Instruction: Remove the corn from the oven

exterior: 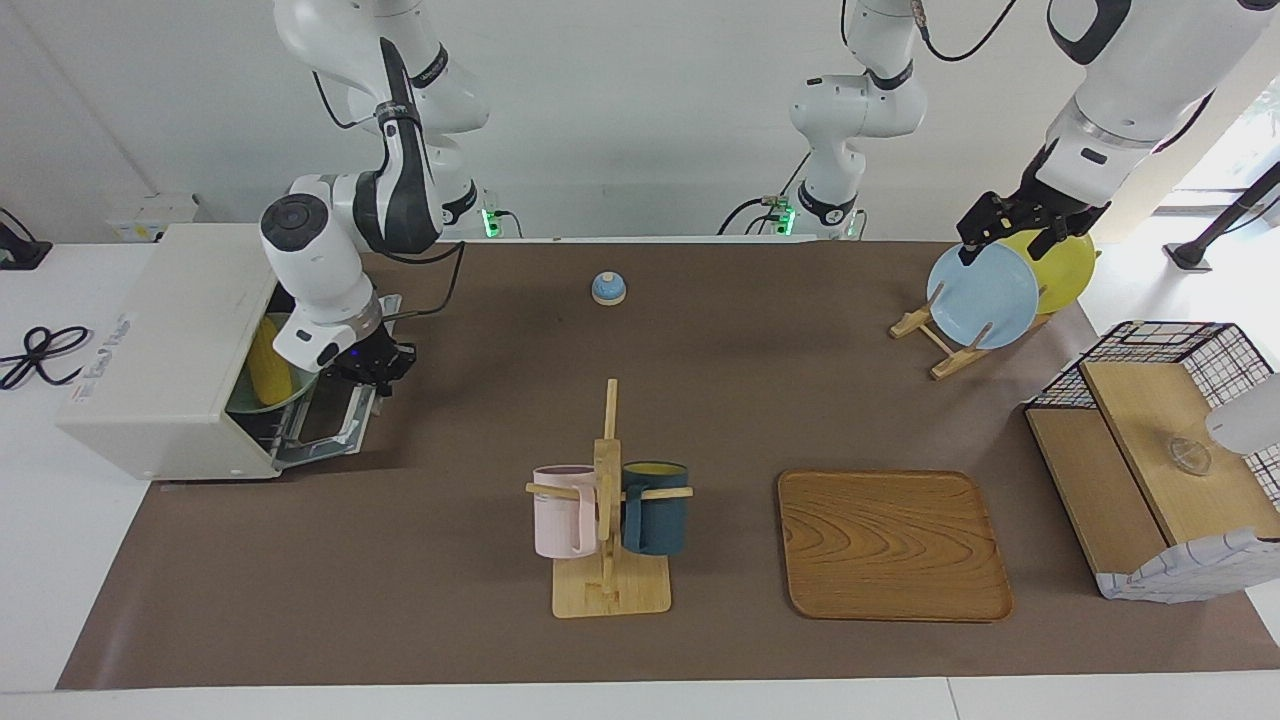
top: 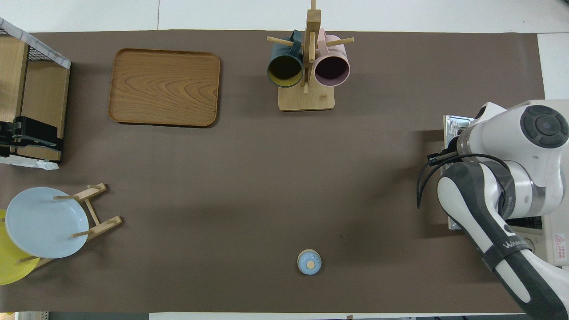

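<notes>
The off-white oven (exterior: 170, 340) stands at the right arm's end of the table. Its glass door (exterior: 330, 420) is swung down almost flat. The yellow corn (exterior: 266, 358) lies inside in a greenish dish, seen through the opening. My right gripper (exterior: 366, 368) is shut on the door's bar handle at the door's outer edge. In the overhead view the right arm covers most of the oven (top: 555, 242), the corn is hidden, and only a corner of the door (top: 451, 126) shows. My left gripper (exterior: 1010, 238) waits open high up between the basket and the plate rack.
A blue plate (exterior: 982, 296) and a yellow plate (exterior: 1065, 265) stand in a wooden rack. A wire-and-wood basket (exterior: 1160, 450) stands at the left arm's end. A wooden tray (exterior: 893, 545), a mug stand (exterior: 607, 500) and a small blue bell (exterior: 608, 288) are on the mat.
</notes>
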`<act>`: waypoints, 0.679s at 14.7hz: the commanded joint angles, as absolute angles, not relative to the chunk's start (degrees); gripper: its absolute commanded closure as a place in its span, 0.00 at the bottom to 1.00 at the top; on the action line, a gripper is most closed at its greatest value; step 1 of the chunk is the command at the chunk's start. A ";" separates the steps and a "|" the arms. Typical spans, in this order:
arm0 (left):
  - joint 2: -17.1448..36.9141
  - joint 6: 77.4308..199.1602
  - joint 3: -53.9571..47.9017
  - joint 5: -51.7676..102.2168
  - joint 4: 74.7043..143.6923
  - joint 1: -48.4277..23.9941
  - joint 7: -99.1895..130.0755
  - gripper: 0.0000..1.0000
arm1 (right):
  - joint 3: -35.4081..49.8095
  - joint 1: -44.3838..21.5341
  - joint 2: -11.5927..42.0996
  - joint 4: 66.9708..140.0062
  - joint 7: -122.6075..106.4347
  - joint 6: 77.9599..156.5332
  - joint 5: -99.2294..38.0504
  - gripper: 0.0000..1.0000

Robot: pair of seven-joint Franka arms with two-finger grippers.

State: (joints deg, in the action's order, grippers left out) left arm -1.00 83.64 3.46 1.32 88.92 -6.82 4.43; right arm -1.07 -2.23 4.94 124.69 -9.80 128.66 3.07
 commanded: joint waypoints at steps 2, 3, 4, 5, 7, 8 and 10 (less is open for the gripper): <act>-2.64 83.50 3.08 0.97 90.62 -6.24 4.22 0.00 | -2.02 -1.58 7.99 124.80 -9.14 132.35 4.92 1.00; -2.64 83.50 3.08 0.97 90.62 -6.24 4.22 0.00 | -1.93 -1.76 9.30 124.80 -8.79 133.58 4.83 1.00; -2.64 83.50 3.08 0.97 90.62 -6.24 4.22 0.00 | -1.93 -1.84 10.53 124.89 -7.74 134.46 4.31 1.00; -2.64 83.50 3.08 0.97 90.62 -6.24 4.22 0.00 | -2.02 -2.02 11.42 124.89 -7.47 135.26 2.74 1.00; -2.64 83.50 3.08 0.97 90.62 -6.24 4.22 0.00 | -1.93 -2.11 11.87 124.81 -7.38 135.53 0.97 1.00; -2.64 83.50 3.08 0.97 90.62 -6.24 4.22 0.00 | -1.59 -2.11 11.87 124.63 -7.12 135.44 0.88 1.00; -2.64 83.50 3.08 0.97 90.62 -6.24 4.22 0.00 | -0.71 -2.11 11.95 124.11 -6.07 135.00 0.70 1.00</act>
State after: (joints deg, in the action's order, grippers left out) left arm -1.00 83.64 3.46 1.32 88.92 -6.82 4.43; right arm -1.29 -2.62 11.40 124.72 -7.34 134.48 1.28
